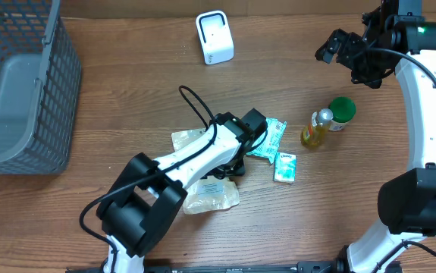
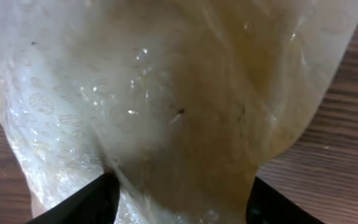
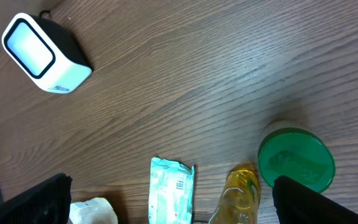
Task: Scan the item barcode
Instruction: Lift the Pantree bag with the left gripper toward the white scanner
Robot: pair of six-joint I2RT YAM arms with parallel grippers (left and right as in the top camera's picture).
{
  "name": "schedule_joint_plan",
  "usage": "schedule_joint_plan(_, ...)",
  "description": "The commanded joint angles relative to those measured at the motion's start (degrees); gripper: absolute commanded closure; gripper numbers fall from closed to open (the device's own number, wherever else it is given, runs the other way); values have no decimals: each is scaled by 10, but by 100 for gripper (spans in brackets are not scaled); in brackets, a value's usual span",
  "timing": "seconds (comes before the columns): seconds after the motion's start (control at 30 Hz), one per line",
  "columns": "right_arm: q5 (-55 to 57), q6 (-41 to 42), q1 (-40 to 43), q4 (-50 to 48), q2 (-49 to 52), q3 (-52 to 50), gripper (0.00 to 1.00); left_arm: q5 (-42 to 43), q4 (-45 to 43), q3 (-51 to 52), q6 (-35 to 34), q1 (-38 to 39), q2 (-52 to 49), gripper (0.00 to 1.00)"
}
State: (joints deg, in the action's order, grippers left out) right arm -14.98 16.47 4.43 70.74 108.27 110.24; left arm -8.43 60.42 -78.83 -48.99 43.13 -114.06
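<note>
Clear plastic bag [image 2: 166, 93] lies mid-table [image 1: 127, 91] between the half-spread fingers of the left gripper [image 2: 179, 190]; whether they pinch it, I cannot tell. Right gripper [image 3: 171, 179] hangs wide open, empty.

Blurred, perhaps plastic pouch [image 2: 179, 112] filling left wrist view, edges cut off

The bag [image 2: 179, 112] is glossy crinkled clear plastic, the table [image 3: 228, 74] matt grained wood.
</note>
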Motion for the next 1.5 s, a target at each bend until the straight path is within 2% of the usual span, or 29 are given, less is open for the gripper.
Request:
schedule_joint_plan(0.0, 4, 0, 1, -1, -9, 4, 0, -57, 8, -3, 100, -9, -5, 40)
schedule_joint_plan(0.1, 4, 0, 1, -1, -9, 4, 0, -115, 21, -19, 160, -18, -5, 41)
schedule_joint_plan(0.2, 4, 0, 1, -1, -9, 4, 0, -162, 12, -31, 179, -24, -5, 42)
schedule_joint_plan(0.5, 4, 0, 1, -1, -9, 4, 0, -96, 5, -32, 205, -28, -5, 42)
schedule_joint_plan(0.57, 4, 0, 1, -1, -9, 4, 0, -78, 6, -31, 195, -28, -5, 40)
schedule_joint_plan(0.7, 4, 0, 1, -1, -9, 4, 0, -74, 3, -24, 131, -28, -7, 39)
schedule_joint_plan(0.77, 4, 0, 1, -1, -9, 4, 0, -75, -9, -15, 125, -28, -7, 39)
schedule_joint_plan(0.93, 4, 0, 1, -1, -9, 4, 0, -115, -22, 16, 88, -27, -8, 38)
schedule_joint_plan(1.13, 4, 0, 1, -1, -9, 3, 0, -115, -37, 33, 87, -27, -20, 39)
schedule_joint_plan(1.2, 4, 0, 1, -1, -9, 4, 0, -115, -38, 33, 87, -27, -26, 43)
schedule_joint_plan(1.27, 4, 0, 1, -1, -9, 4, 0, -115, -38, 33, 87, -27, -28, 59)
schedule_joint_plan(1.3, 4, 0, 1, -1, -9, 4, 0, -115, -38, 33, 88, -27, -28, 63)
schedule_joint_plan(1.37, 4, 0, 1, -1, -9, 4, 0, -115, -37, 30, 99, -27, -28, 66)
schedule_joint_plan(1.47, 4, 0, 1, -1, -9, 4, 0, -116, -33, 17, 130, -27, -28, 62)
